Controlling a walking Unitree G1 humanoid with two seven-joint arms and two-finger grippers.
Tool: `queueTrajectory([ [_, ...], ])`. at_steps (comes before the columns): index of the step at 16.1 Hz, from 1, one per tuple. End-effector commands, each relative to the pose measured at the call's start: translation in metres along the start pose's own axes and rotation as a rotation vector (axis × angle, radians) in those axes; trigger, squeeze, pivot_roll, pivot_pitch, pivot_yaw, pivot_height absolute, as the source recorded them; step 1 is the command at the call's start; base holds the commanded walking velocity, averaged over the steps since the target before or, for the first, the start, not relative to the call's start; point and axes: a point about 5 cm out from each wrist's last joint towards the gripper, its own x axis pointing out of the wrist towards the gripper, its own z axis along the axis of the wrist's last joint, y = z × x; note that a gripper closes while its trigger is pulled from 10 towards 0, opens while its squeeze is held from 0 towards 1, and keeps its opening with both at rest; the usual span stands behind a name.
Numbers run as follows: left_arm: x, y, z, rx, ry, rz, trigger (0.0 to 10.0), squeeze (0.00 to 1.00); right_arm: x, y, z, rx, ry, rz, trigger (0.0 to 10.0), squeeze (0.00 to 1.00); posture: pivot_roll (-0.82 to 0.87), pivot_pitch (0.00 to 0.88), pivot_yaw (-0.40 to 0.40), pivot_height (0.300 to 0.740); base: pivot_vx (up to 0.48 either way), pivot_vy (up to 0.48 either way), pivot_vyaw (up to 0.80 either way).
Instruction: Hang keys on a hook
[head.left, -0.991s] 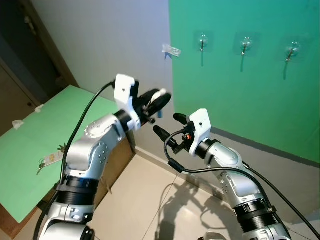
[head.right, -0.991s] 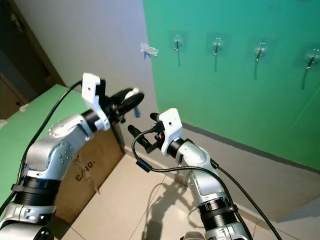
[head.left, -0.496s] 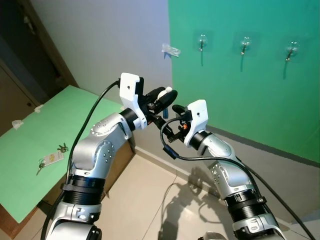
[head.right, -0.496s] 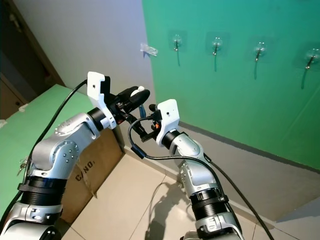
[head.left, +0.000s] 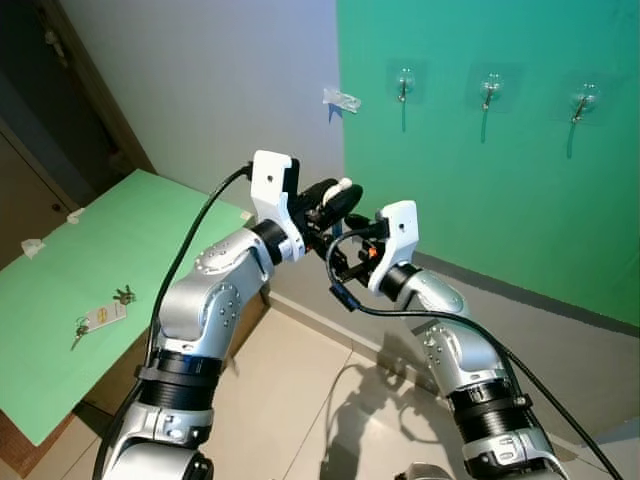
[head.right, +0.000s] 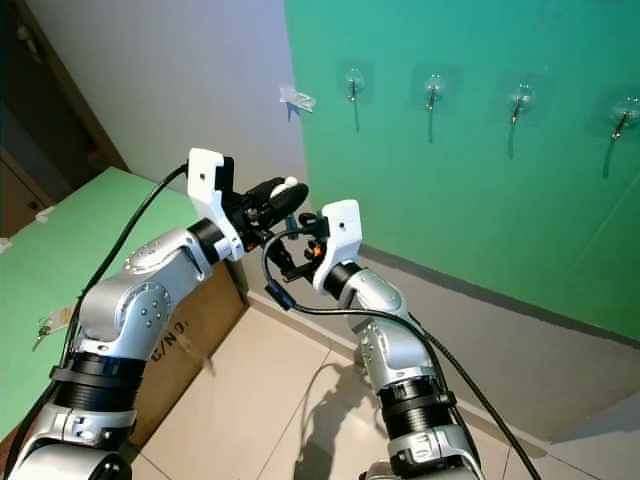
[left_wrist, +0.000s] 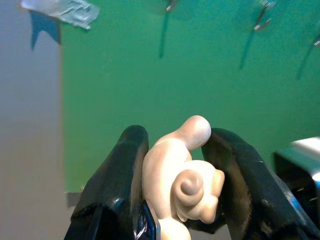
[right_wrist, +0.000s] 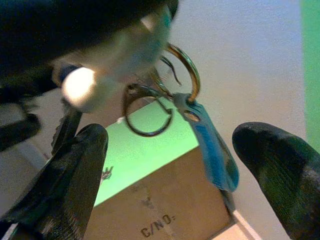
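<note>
While left gripper (left_wrist: 175, 187) clamps keys (right_wrist: 165, 100), right gripper (right_wrist: 170, 175) gapes beneath

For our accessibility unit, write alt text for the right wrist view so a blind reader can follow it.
Key rings with a blue tag hang from the left gripper, between the right gripper's two black fingers, which are spread wide. Behind are a cardboard box with a green top and a pale wall.

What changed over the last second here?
The right gripper rose and swung toward the left gripper, its open fingers now flanking the blue tag on the keyring. The left gripper advanced slightly, still shut on the cream charm. Wall hooks and the keys on the table are unchanged.
</note>
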Motion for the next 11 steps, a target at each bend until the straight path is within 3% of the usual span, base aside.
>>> queueTrajectory([
  [1, 0.0, 0.006, -0.002, 0.027, 0.028, 0.031, 10.0, 0.0, 0.004, 0.007, 0.014, -0.01, -0.041, 0.049, 10.0, 0.0, -0.27, 0.039, 0.128, 0.74, 0.0, 0.0, 0.0],
  [3, 0.0, 0.009, -0.001, 0.04, 0.024, 0.039, 10.0, 0.0, -0.003, 0.015, 0.005, -0.012, 0.012, 0.128, 10.0, 0.0, -0.27, 0.034, 0.122, 0.74, 0.0, 0.0, 0.0],
  [7, 0.002, 0.006, -0.003, 0.034, 0.021, 0.032, 10.0, 0.0, -0.002, 0.018, 0.008, -0.033, 0.019, 0.154, 10.0, 0.0, -0.28, 0.026, 0.117, 0.74, 0.0, 0.0, 0.0],
  [8, 0.002, 0.005, -0.003, 0.031, 0.019, 0.029, 10.0, 0.0, -0.002, 0.015, 0.008, -0.086, 0.025, 0.139, 10.0, 0.0, -0.28, 0.02, 0.116, 0.74, 0.0, 0.0, 0.0],
  [9, 0.003, 0.004, -0.003, 0.028, 0.018, 0.024, 10.0, 0.0, -0.002, 0.011, 0.005, -0.217, 0.035, 0.114, 10.0, 0.0, -0.28, 0.013, 0.12, 0.74, 0.0, 0.0, 0.0],
  [11, 0.002, 0.004, -0.002, 0.031, 0.017, 0.02, 10.0, 0.0, 0.001, 0.006, 0.007, -0.287, -0.001, 0.039, 10.0, 0.0, -0.27, 0.006, 0.124, 0.74, 0.0, 0.0, 0.0],
])
